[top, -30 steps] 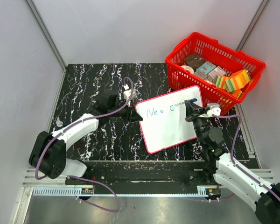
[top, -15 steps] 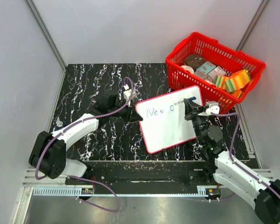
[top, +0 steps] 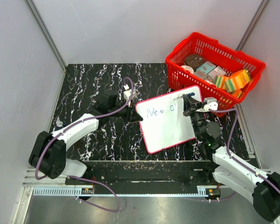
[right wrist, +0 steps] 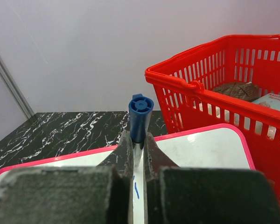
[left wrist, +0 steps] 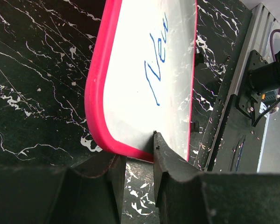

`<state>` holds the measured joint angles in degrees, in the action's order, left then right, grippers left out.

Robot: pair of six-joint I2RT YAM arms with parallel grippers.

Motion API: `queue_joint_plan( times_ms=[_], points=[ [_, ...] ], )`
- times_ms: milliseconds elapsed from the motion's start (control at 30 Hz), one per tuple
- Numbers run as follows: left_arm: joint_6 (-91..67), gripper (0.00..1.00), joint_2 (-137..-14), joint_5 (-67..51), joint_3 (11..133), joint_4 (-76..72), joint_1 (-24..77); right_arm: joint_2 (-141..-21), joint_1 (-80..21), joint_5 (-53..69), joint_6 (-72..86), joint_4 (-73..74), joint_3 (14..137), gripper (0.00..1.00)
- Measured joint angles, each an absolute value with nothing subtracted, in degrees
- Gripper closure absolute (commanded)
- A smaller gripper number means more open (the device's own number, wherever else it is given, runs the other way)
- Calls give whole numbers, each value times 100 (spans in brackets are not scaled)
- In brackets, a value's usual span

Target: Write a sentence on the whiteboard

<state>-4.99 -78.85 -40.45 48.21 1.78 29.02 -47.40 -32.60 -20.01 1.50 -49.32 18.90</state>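
R gripper [top: 185,103] w/ marker [right wrist: 140,116] shifted, sentence [top: 160,111] longer (new stroke)

— What could be read on the whiteboard [top: 170,133]?
— Its blue handwriting [top: 158,111] read "New", then the start of another letter. Labels on the boxes [top: 233,83] in the red basket [top: 253,78] were too small to read.

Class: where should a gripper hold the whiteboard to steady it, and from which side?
Pinch the whiteboard at the red rim of its left edge, from the left. Being flat, only its edges can be pinched; the right gripper with its marker and the basket crowd the other side.
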Motion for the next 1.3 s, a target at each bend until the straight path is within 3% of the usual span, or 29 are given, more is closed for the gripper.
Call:
queue_joint_plan(
  times_ms=[1033, 1300],
  points=[
    [-497, 100, -7885, -4012, 4823, 180, 2917, -3699, -3260, -1957, 349, -4381, 1428, 100],
    [-497, 100, -7885, -4007, 4823, 180, 2919, -3651, -3260, -1894, 266, -4987, 1363, 100]
  ],
)
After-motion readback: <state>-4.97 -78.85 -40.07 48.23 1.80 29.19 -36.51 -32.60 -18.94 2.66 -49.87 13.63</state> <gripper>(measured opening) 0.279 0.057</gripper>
